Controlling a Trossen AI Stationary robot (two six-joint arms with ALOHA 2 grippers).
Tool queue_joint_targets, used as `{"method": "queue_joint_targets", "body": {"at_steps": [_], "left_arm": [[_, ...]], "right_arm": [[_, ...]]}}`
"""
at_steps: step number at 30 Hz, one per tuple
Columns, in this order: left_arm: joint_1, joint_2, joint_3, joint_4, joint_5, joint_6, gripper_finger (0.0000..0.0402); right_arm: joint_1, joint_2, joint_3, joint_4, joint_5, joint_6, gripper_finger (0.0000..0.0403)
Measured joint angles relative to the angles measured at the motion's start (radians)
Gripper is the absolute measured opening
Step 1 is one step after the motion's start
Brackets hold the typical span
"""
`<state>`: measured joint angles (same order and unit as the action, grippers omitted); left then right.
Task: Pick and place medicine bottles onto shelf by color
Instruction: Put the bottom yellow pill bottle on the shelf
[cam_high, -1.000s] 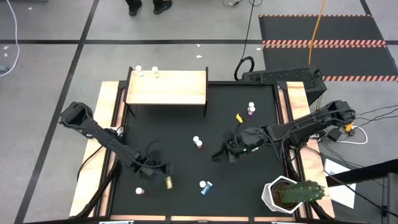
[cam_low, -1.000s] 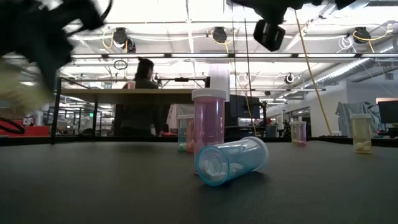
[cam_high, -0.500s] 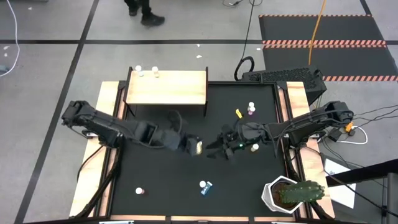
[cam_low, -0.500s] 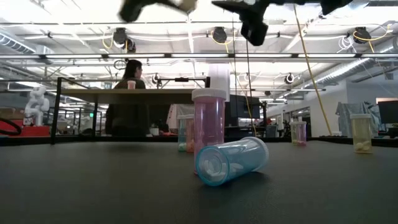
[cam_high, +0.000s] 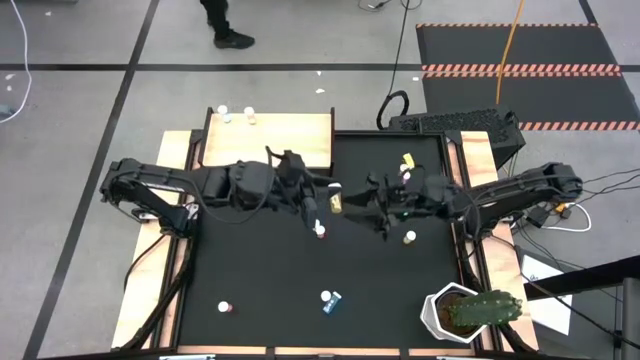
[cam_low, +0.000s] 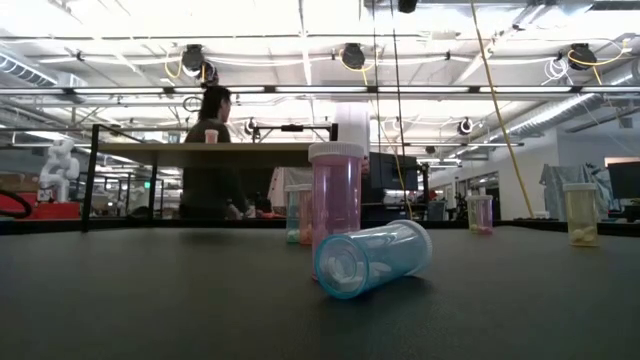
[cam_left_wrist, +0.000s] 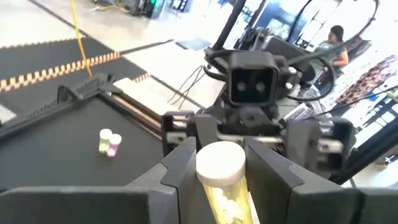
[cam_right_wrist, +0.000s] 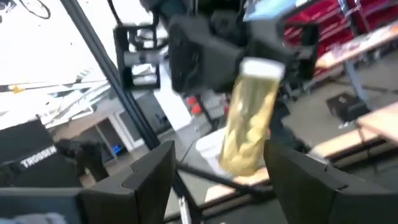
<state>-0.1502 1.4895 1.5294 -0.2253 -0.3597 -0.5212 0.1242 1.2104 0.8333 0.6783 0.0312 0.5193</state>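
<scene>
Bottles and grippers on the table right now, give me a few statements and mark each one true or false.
1. The left gripper holds a yellow bottle above the mat. True.
2. The blue bottle stands upright. False: it lies on its side on the mat.
3. The right gripper is shut on a pink bottle. False: it is open, and the yellow bottle is between its spread fingers.
4. In the low view, a pink bottle stands upright just behind the blue one. True.
5. The cactus pot sits on the shelf. False: it is at the table's near right corner, far from the shelf.
</scene>
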Motion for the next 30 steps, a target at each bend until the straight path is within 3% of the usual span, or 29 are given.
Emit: {"method": "queue_joint_targets", "body": {"at_steps": [7,22,30], "left_arm": [[0.016,0.000,0.004,0.045,0.002,0.054,0.0122],[0.016,0.000,0.004,0.144,0.047,0.199,0.0122],[0.017,0.000,0.004,0.144,0.049,0.276,0.0122]], "right_arm": [[-0.063,0.004,0.007,-0.009,-0.160,0.043,0.0207],[-0.097,0.014,0.026,-0.015,-0.166,0.020,0.0196],[-0.140,0.014,0.026,0.050,-0.266,0.048,0.0196]]}}
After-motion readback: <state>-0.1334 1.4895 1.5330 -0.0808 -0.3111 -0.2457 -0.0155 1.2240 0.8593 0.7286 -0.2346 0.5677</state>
